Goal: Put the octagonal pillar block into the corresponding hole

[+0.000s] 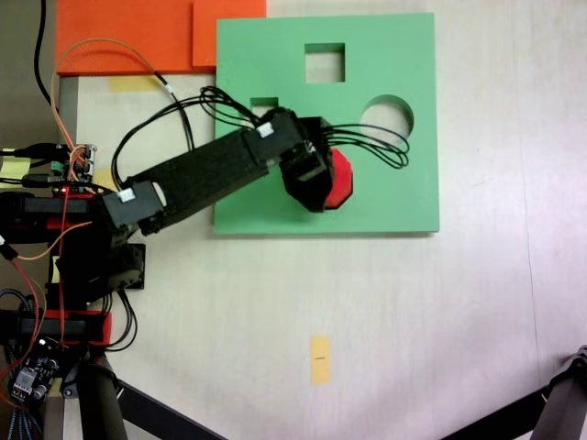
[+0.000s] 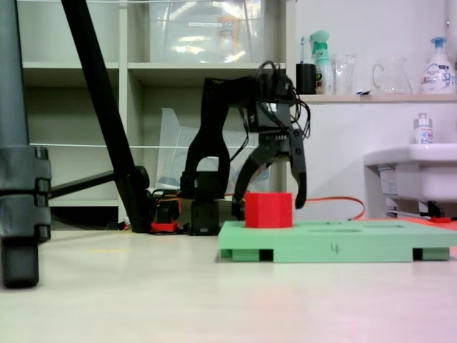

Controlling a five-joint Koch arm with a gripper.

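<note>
Red octagonal pillar block [image 2: 268, 209] sitting on the green foam board [image 1: 394, 197] between the spread jaws of the gripper [image 2: 270, 201]

A handwritten "4" shows on the board's front edge in a fixed view [image 2: 333, 249]; no other writing can be read. The block stands upright, its eight-sided face up, near the board's lower middle, with a jaw on each side and a gap visible, so it is straddled rather than clamped. Whether it is in the corresponding hole cannot be told. A square cutout [image 1: 325, 63] and a round cutout [image 1: 386, 115] lie open beyond the gripper. Orange foam sheets [image 1: 124, 37] touch the board's upper-left corner; a yellow tape strip [image 1: 319, 358] lies on the table [image 1: 459, 321] well apart from the board
</note>
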